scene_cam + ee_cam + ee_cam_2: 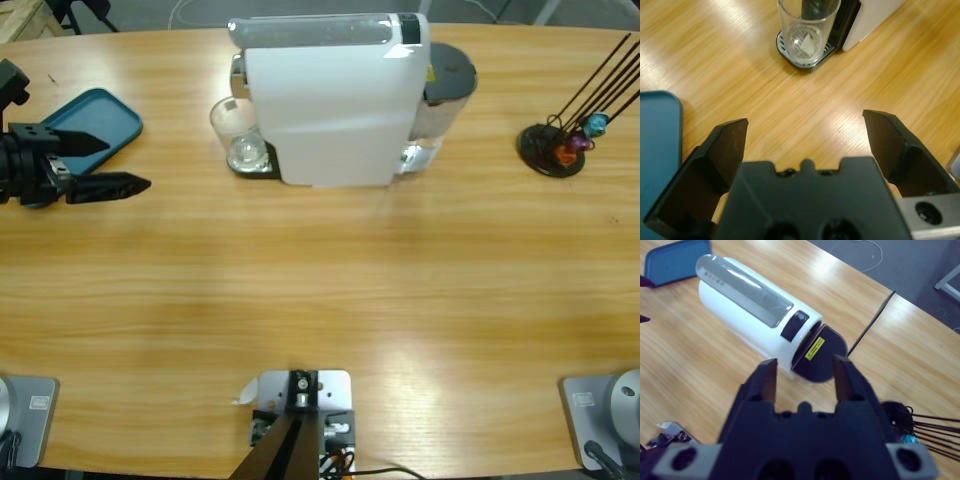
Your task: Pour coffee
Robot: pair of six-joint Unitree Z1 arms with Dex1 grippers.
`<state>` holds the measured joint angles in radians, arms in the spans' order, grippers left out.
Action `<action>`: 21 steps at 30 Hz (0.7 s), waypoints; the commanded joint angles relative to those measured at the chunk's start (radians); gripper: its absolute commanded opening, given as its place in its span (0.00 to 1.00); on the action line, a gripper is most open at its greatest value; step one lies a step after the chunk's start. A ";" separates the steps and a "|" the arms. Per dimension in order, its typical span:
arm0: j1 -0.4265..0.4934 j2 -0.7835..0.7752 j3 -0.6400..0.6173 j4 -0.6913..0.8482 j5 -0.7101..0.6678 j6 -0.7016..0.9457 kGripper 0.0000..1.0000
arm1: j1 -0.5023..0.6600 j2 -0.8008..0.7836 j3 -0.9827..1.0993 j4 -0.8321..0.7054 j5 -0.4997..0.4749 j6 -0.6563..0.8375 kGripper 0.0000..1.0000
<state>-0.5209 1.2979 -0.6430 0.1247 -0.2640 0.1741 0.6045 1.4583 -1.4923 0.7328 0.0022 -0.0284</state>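
A clear glass [238, 130] [807, 30] stands on the drip tray [790, 55] under the spout of a white coffee machine [335, 100] [755, 325]. Coffee is out of view; the glass looks clear inside. My left gripper [125, 163] [806, 122] hovers low at the table's left side, open and empty, pointing toward the glass from some distance away. Held high above the table, my right gripper [805, 364] is open with nothing between its jaws, and it looks down on the machine's rear and its dark water tank [822, 352].
A teal tray [95, 120] [657, 140] lies beside the left gripper at the far left. A black wire capsule stand [560, 145] [920, 425] with coloured capsules sits at the right. Bare wood stretches in front of the machine.
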 commanded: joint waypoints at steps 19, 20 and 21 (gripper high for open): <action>-0.027 0.038 -0.010 -0.007 0.075 0.001 1.00 | 0.014 0.342 -0.298 0.189 0.042 0.012 0.00; -0.027 0.042 -0.010 -0.010 0.075 0.001 1.00 | 0.019 0.344 -0.298 0.188 0.042 0.012 0.00; -0.027 0.046 -0.010 -0.015 0.076 0.001 1.00 | 0.021 0.347 -0.297 0.188 0.044 0.011 0.00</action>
<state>-0.5383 1.3051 -0.6600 0.1303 -0.1984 0.1739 0.6040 1.7384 -1.7741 0.9086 0.0259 -0.0260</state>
